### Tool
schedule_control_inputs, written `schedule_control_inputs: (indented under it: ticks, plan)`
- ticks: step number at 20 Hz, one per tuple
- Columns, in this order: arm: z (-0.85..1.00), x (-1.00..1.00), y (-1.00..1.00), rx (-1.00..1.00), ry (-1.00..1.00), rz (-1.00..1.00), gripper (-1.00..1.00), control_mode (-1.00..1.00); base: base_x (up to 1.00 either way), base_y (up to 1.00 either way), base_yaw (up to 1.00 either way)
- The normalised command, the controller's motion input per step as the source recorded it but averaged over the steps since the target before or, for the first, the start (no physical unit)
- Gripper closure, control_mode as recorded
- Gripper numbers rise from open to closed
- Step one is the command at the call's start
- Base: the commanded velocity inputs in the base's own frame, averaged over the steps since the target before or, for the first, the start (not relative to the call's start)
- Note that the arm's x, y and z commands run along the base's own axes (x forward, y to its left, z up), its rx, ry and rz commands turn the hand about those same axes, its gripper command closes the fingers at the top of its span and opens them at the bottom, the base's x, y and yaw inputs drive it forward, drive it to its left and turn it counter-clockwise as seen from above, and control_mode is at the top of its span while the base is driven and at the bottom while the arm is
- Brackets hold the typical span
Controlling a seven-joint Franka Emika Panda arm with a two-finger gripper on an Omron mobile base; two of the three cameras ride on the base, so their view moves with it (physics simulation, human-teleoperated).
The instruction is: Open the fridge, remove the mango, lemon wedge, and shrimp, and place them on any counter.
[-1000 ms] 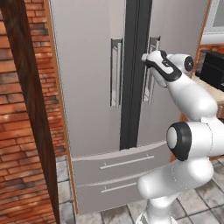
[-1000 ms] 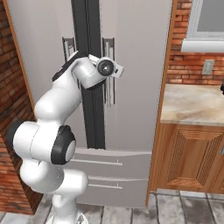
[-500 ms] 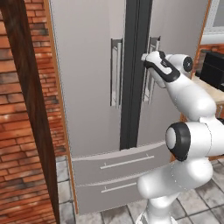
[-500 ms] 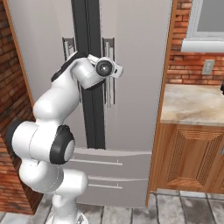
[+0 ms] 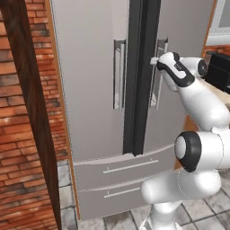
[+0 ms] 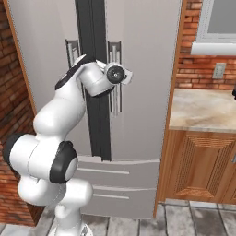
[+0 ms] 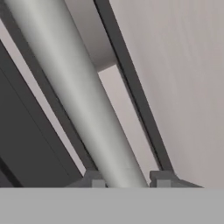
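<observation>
Door-opening step: the gripper (image 7: 124, 181) straddles the fridge (image 5: 94, 67)'s right-door handle (image 7: 74, 96), fingers either side but grip unclear, and next comes an outward pull.

Two base cameras face the fridge (image 5: 99, 90) at twelve o'clock from either side; hand camera sits tight against its handle (image 7: 83, 105).

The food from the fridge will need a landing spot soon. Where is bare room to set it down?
The beige counter right of the fridge looks bare in the right base view, bordered by the brick wall behind and wooden cabinets below. It is crowded at the fridge's right handle, which the gripper straddles.
</observation>
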Motion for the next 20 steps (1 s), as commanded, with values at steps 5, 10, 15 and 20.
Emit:
schedule_control_inputs:
  ticks: [5,10,15,20]
  plan:
    - [0.00,-0.99,-0.28,0.02,0.00,0.26,1.00,-1.00,0.00,0.00,0.00]
    - [0.00,-1.00,-0.35,0.00,-0.02,0.35,1.00,-1.00,0.00,0.00,0.00]
    - [0.00,-1.00,-0.49,0.00,-0.02,0.36,1.00,-1.00,0.00,0.00,0.00]
    - [-0.03,-0.97,-0.66,0.00,-0.02,0.35,1.00,-1.00,0.00,0.00,0.00]
